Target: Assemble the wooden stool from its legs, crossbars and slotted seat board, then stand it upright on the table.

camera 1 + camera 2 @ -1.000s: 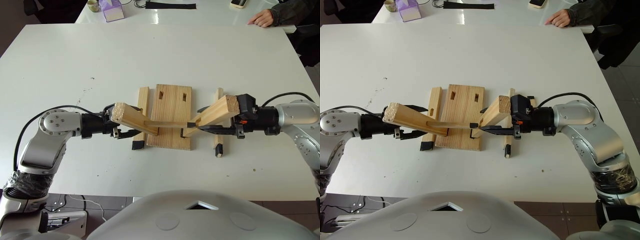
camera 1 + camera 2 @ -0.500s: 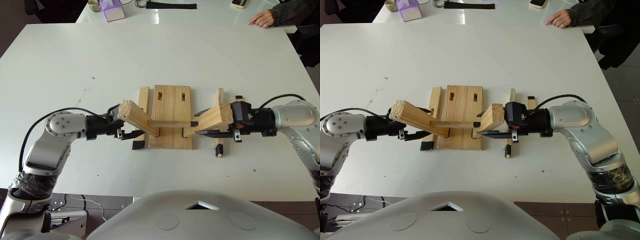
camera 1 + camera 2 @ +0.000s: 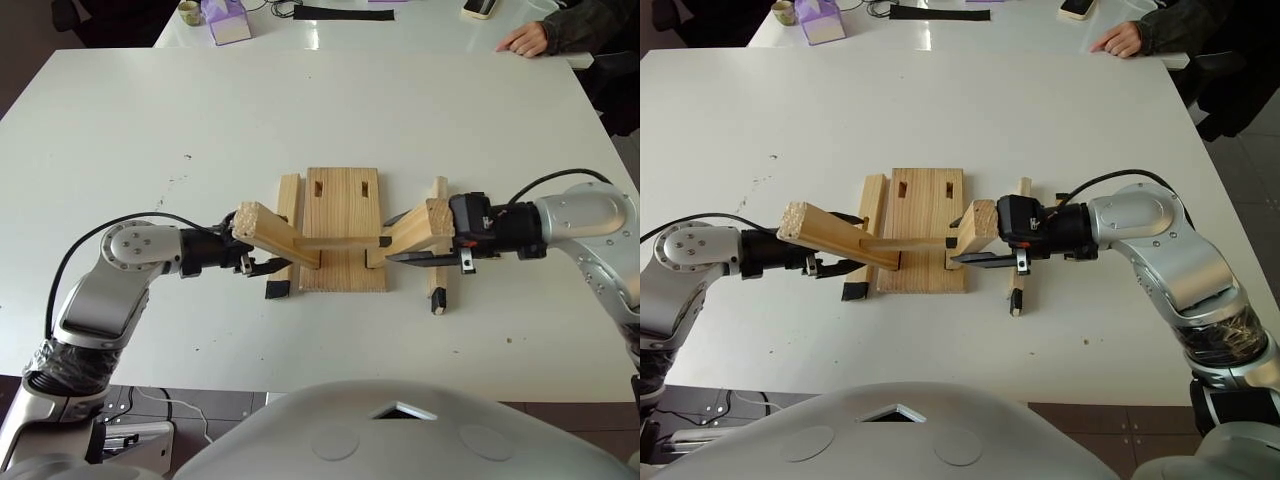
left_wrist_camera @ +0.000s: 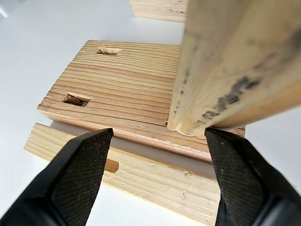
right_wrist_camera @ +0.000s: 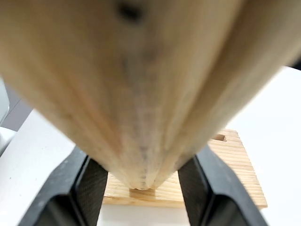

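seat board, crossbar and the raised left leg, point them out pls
seat board (image 3: 343,205): left eye view, bare wood between the slots
crossbar (image 3: 338,243): left eye view, its middle
left leg (image 3: 280,240): left eye view, mid-length

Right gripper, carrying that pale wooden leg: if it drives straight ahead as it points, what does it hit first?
Probably the flat slotted wooden seat board, whose edge lies just past the right gripper. Its height above that board is unclear, so it might pass over.

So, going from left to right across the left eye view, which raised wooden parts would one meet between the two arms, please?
left-held leg → crossbar → right-held leg
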Robot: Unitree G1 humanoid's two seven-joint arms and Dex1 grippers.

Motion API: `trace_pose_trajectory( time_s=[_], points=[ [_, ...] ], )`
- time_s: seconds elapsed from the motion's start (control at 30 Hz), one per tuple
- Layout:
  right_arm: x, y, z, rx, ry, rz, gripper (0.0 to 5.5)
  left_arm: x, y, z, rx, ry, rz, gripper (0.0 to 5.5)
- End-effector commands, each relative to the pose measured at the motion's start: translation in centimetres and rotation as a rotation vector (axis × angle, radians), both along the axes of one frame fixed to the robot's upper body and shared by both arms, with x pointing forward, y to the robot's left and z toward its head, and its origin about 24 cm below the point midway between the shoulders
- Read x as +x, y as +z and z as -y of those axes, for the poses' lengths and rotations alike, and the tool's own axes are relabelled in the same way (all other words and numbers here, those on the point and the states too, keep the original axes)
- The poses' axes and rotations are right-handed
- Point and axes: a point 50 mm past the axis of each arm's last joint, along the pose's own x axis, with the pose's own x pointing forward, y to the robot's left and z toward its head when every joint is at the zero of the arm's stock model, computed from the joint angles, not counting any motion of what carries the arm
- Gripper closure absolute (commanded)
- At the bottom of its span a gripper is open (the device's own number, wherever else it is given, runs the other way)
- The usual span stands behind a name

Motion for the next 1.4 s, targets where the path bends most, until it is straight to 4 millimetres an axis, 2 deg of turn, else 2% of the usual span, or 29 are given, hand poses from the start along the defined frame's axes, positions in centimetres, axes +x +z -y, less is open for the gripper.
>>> trace_pose_trajectory(
  time_s=[0.03, 0.27, 0.47, 0.63, 0.83, 0.93, 1.2, 1.4],
  points=[
    [-0.8, -5.4, 0.4, -0.190, -0.029, -0.299, 3.49, 0.5, 2.2, 4.4, -0.163, -0.153, 0.087, 1.88],
    [0.2, -7.6, -0.6, -0.200, -0.045, -0.449, 3.50, 1.3, 1.3, 4.8, -0.172, -0.129, 0.051, 1.88],
    [0.0, -9.3, -0.3, -0.179, -0.095, -0.601, 3.50, 1.9, 2.6, 6.4, -0.248, -0.173, 0.047, 1.88],
    [0.3, -7.8, -0.2, -0.099, -0.083, -0.585, 3.50, 1.8, 2.3, 6.5, -0.264, -0.166, 0.016, 1.88],
    [0.2, -6.2, -0.5, -0.040, -0.043, -0.466, 3.50, 1.5, 0.9, 5.6, -0.197, -0.137, 0.010, 1.11],
    [-0.4, -6.5, -0.3, -0.094, -0.007, -0.402, 3.50, 1.5, -0.1, 5.2, -0.168, -0.126, 0.000, 0.75],
    [-1.8, -8.6, 0.7, -0.194, -0.003, -0.434, 3.50, 0.7, -1.8, 4.1, -0.100, -0.143, -0.035, 0.74],
    [-0.3, -7.0, 0.6, -0.062, -0.065, -0.471, 3.50, 0.5, -1.8, 2.4, -0.082, -0.124, -0.074, 0.74]
  ],
)
